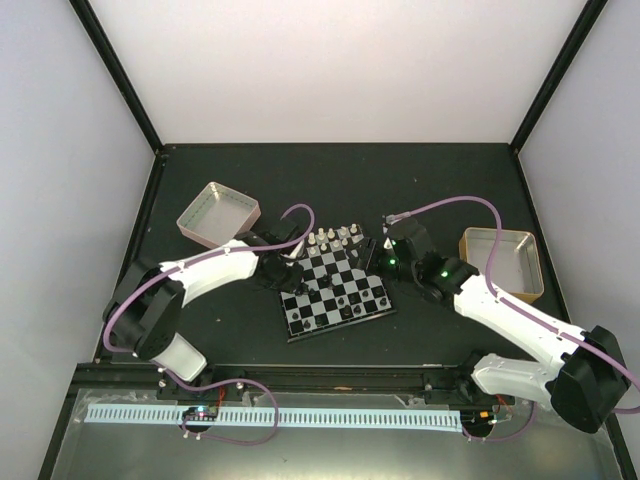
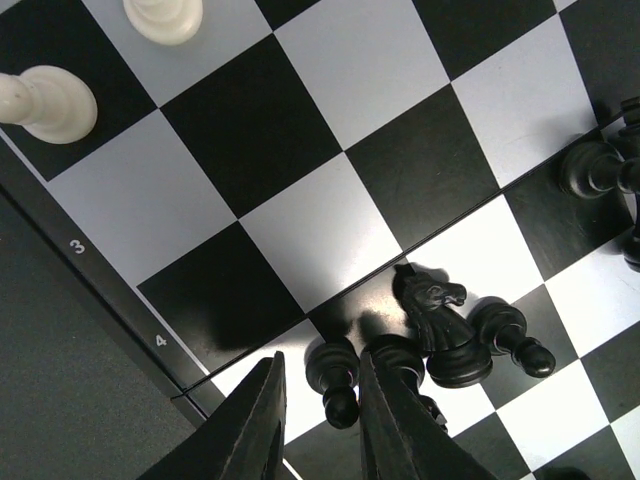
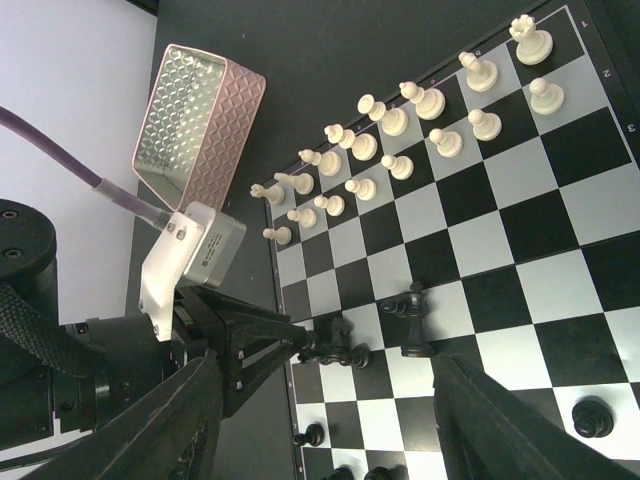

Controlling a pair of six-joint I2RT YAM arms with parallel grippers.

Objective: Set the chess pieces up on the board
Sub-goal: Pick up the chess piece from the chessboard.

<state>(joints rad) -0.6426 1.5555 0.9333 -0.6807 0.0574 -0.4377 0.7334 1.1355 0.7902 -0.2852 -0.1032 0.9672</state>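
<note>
Board black-silver checked; cream pieces, black pieces; pink tray.

The board is smooth and glossy, the black knight shiny plastic, the pink tray diamond-embossed metal, the tabletop matt.

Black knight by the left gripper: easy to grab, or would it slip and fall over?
Probably light and stiff: the knight is small and moulded-looking. Its glossy finish could slip in the left gripper. With a lumpy head, a small round base and pawns crowding it, a nudge may topple it.
</note>
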